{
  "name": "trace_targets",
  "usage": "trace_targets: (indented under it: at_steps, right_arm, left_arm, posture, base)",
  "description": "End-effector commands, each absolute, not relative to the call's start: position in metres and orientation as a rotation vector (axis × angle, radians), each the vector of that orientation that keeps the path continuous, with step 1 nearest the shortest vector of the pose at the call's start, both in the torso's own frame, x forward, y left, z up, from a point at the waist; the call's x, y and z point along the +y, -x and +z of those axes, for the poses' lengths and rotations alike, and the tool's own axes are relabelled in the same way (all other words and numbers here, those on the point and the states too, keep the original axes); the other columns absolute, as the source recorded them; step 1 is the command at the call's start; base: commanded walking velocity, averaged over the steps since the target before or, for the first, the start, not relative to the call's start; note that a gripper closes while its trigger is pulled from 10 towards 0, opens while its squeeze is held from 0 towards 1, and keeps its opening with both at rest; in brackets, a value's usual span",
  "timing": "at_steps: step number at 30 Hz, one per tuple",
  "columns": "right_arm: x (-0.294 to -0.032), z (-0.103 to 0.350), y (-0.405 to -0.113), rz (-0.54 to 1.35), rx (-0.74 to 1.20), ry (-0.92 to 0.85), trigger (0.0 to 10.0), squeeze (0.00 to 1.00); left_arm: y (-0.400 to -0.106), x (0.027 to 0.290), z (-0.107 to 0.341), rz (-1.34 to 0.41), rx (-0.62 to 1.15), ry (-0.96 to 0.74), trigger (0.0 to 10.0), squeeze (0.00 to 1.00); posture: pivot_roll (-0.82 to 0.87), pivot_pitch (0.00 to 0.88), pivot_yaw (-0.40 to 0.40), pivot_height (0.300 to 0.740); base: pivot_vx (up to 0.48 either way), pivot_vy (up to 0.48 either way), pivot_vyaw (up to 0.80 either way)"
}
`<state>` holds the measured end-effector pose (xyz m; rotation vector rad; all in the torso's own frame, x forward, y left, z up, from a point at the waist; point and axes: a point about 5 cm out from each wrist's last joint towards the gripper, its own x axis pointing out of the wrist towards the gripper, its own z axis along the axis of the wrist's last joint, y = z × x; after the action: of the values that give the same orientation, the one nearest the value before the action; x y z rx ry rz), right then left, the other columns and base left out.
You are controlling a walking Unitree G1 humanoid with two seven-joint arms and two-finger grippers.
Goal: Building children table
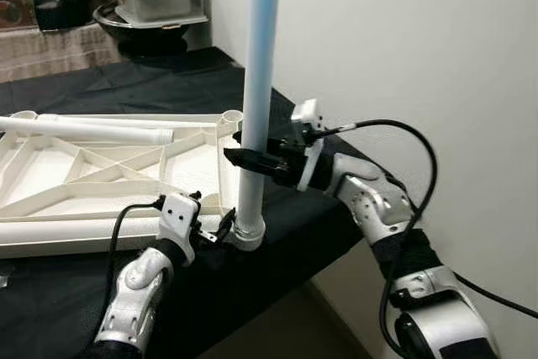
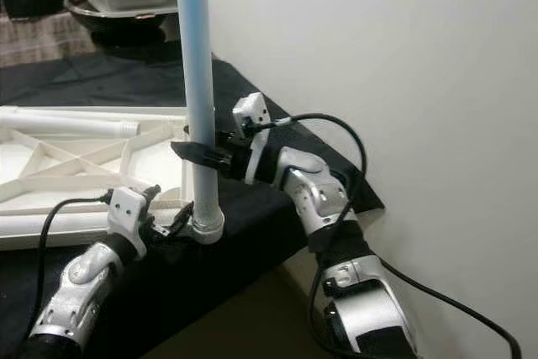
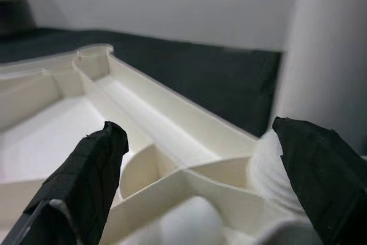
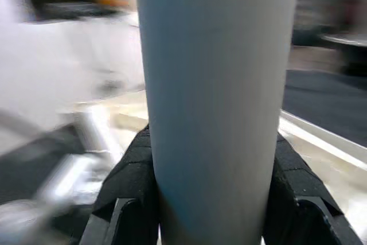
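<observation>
- Your right gripper (image 1: 249, 157) is clamped on the upright pale-blue plastic table leg (image 1: 256, 90), standing in the near corner socket of the upside-down cream plastic tabletop (image 1: 84, 170).
- Your left gripper (image 1: 220, 229), fingers apart, waits beside the leg's base; the leg's axis is vertical.

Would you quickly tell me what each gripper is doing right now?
Left gripper: open, at the tabletop corner socket.
Right gripper: shut on the upright table leg.

Table leg (image 1: 256, 81): we lose its top past the frame edge. Tabletop panel (image 1: 101, 166): cut off at left. Right wrist view background: blurred.
</observation>
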<state>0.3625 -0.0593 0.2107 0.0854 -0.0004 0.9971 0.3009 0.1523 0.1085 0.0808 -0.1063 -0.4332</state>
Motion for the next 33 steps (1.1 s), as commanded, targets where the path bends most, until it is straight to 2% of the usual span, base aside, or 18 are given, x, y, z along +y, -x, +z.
trace_targets:
  at_steps: [1,2,3,4,7,8,12,13,15,16,23,24,25,27,28,30,33]
  right_arm:
    - [-0.085,0.168,-0.377,0.661,0.206,-0.054,0.0,0.00]
    - [-0.100,0.163,-0.385,0.440,0.233,-0.057,0.0,0.00]
    - [-0.100,0.163,-0.385,0.440,0.233,-0.057,0.0,0.00]
    - [-0.110,0.158,-0.387,0.312,0.252,-0.063,0.0,0.00]
    - [-0.113,0.155,-0.386,0.263,0.260,-0.068,0.0,0.00]
    - [-0.105,0.153,-0.380,0.313,0.254,-0.082,10.0,0.00]
    - [-0.095,0.157,-0.376,0.386,0.229,-0.072,10.0,0.00]
    - [-0.083,0.168,-0.373,0.512,0.179,-0.117,10.0,0.00]
    - [-0.080,0.175,-0.372,0.559,0.141,-0.156,10.0,0.00]
    - [-0.079,0.181,-0.372,0.601,0.105,-0.199,10.0,1.00]
    - [-0.077,0.202,-0.378,0.681,0.045,-0.219,10.0,1.00]
    - [-0.075,0.211,-0.375,0.768,-0.002,-0.224,10.0,0.00]
    - [-0.075,0.211,-0.375,0.768,-0.002,-0.224,10.0,0.00]
    - [-0.072,0.227,-0.351,1.103,-0.115,-0.188,10.0,0.00]
    - [-0.072,0.227,-0.351,1.103,-0.115,-0.188,10.0,0.00]
    - [-0.074,0.228,-0.334,1.331,-0.133,-0.128,10.0,0.00]
    - [-0.074,0.222,-0.330,1.425,-0.112,-0.072,10.0,0.00]
  left_arm:
    - [-0.300,0.147,0.107,-0.456,-0.099,-0.085,10.0,0.00]
    - [-0.300,0.145,0.106,-0.459,-0.100,-0.084,10.0,0.00]
    - [-0.300,0.145,0.106,-0.459,-0.100,-0.084,10.0,0.00]
    - [-0.299,0.144,0.106,-0.460,-0.099,-0.083,10.0,0.00]
    - [-0.299,0.144,0.106,-0.460,-0.098,-0.081,10.0,0.00]
    - [-0.298,0.145,0.105,-0.460,-0.095,-0.080,10.0,0.00]
    - [-0.298,0.146,0.105,-0.459,-0.093,-0.082,10.0,0.00]
    - [-0.299,0.147,0.105,-0.457,-0.094,-0.083,10.0,0.00]
    - [-0.300,0.147,0.106,-0.456,-0.096,-0.083,10.0,0.00]
    - [-0.301,0.147,0.106,-0.455,-0.097,-0.083,10.0,0.00]
    - [-0.301,0.149,0.107,-0.447,-0.101,-0.083,10.0,0.00]
    - [-0.300,0.150,0.107,-0.443,-0.100,-0.087,10.0,0.00]
    - [-0.300,0.150,0.107,-0.443,-0.100,-0.087,10.0,0.00]
    - [-0.300,0.155,0.106,-0.428,-0.096,-0.093,10.0,0.00]
    - [-0.300,0.155,0.106,-0.428,-0.096,-0.093,10.0,0.00]
    - [-0.299,0.159,0.107,-0.413,-0.096,-0.094,10.0,0.00]
    - [-0.297,0.166,0.107,-0.386,-0.096,-0.089,10.0,0.00]
  posture:
    - [0.04,0.000,-0.112,0.740]
    - [0.04,0.000,-0.112,0.740]
    - [0.04,0.000,-0.112,0.740]
    - [0.04,0.000,-0.112,0.740]
    - [0.04,0.000,-0.111,0.740]
    - [0.04,0.000,-0.107,0.740]
    - [0.04,0.000,-0.106,0.740]
    - [0.03,0.000,-0.104,0.740]
    - [0.03,0.000,-0.104,0.740]
    - [0.04,0.000,-0.106,0.740]
    - [0.04,0.000,-0.108,0.740]
    - [0.04,0.000,-0.110,0.740]
    - [0.04,0.000,-0.110,0.740]
    - [0.05,0.000,-0.112,0.740]
    - [0.05,0.000,-0.112,0.740]
    - [0.05,0.000,-0.119,0.740]
    - [0.06,0.000,-0.126,0.740]
  base:
    - [0.000,0.000,0.00]
    - [0.000,0.000,0.00]
    - [0.000,0.000,0.00]
    - [0.000,0.000,0.00]
    - [0.000,0.000,0.00]
    - [0.000,0.000,0.00]
    - [0.000,0.000,0.00]
    - [0.000,0.000,0.00]
    - [0.000,0.000,0.00]
    - [0.000,0.000,0.00]
    - [0.000,0.000,0.00]
    - [0.000,0.000,0.00]
    - [0.000,0.000,0.00]
    - [0.000,0.000,0.00]
    - [0.000,0.000,0.00]
    - [0.000,0.000,0.00]
    - [0.000,0.000,0.00]
